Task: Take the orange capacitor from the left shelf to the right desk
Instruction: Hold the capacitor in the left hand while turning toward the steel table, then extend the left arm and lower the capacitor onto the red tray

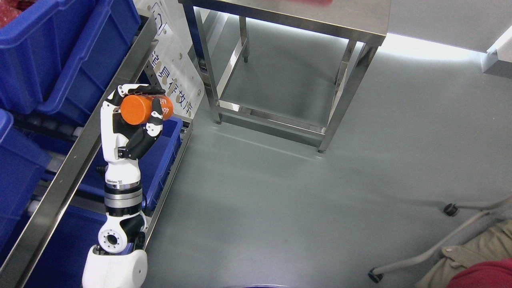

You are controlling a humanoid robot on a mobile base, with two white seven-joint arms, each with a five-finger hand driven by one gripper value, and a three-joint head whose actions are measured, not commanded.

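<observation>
While the left hand (134, 116) is raised beside the front rail of the shelf (80, 148), its fingers (156, 118) are curled tight around the orange capacitor (145, 109), which lies on its side in the grip with 1 flat round end facing the camera. The capacitor is clear of the blue bins (60, 52) and hangs over the floor edge of the shelf, well apart from the steel desk (352, 20) at the top of the view. It looks like a rigid, smooth cylinder, likely light but somewhat slippery, so a wrap around the middle of the barrel, as here, seems the safest hold; pinching the ends would risk it rolling out. The right hand is out of view. A person's clothing (476, 260) shows at the lower right corner.
</observation>
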